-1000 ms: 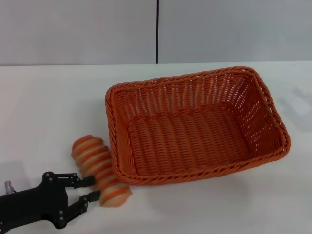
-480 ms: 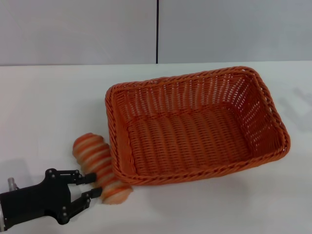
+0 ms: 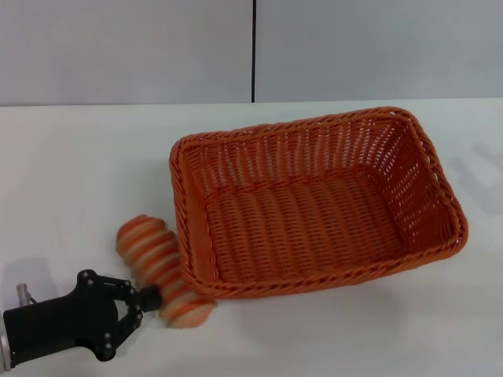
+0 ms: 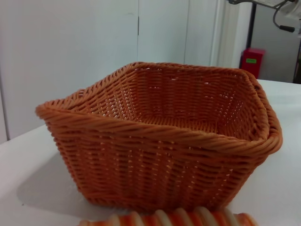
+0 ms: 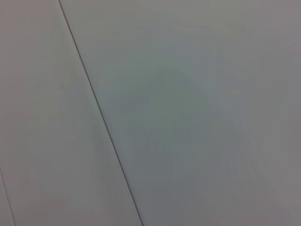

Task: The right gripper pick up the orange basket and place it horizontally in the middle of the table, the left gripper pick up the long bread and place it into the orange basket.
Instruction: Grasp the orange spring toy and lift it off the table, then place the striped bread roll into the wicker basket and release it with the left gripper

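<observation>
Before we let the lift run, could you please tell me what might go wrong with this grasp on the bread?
1. The left pincer is closed on the long bread near one end, not its middle, so the loaf may pivot or slip out when raised.
2. The bread lies against the orange basket wall, so a lift could catch the braided rim and nudge the basket across the table.

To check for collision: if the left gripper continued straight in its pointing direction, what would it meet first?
Probably the long bread, right at the left gripper; the orange basket lies just behind.
</observation>
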Motion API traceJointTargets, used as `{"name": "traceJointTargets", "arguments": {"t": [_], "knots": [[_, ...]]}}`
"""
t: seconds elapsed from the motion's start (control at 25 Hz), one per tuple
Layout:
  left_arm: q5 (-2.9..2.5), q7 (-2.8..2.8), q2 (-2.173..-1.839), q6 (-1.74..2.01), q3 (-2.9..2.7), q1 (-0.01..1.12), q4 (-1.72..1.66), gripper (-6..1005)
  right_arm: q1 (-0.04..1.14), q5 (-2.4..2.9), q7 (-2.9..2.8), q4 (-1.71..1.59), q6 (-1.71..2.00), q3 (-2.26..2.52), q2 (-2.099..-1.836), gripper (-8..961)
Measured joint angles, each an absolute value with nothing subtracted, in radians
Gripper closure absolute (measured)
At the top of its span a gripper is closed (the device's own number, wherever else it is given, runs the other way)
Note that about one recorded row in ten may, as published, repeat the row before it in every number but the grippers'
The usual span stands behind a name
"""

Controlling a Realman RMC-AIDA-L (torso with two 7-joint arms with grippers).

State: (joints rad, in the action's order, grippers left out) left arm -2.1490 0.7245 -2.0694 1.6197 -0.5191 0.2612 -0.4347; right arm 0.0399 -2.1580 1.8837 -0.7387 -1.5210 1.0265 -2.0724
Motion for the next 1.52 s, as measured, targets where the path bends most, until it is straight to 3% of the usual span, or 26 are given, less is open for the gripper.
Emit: {"name": "traceJointTargets", "arguments": {"t": [0.28, 0.4, 1.52], "knots": [[-2.149, 0.723, -2.068, 1.615, -0.52, 0.262, -0.434, 978, 0.042, -2.16, 1.884, -0.732, -1.521, 1.026, -2.072, 321], [-2.149, 0.723, -2.068, 1.618, -0.517, 0.262, -0.437, 999, 0.05, -2.16, 1.884, -0.719, -1.522, 1.019, -2.072, 321], [-1.787, 1.027, -2.064, 1.838, -0.518, 0.216, -0.951, 969, 0.061, -2.155, 1.884, -0.699, -1.531, 1.005, -2.072, 321]]}}
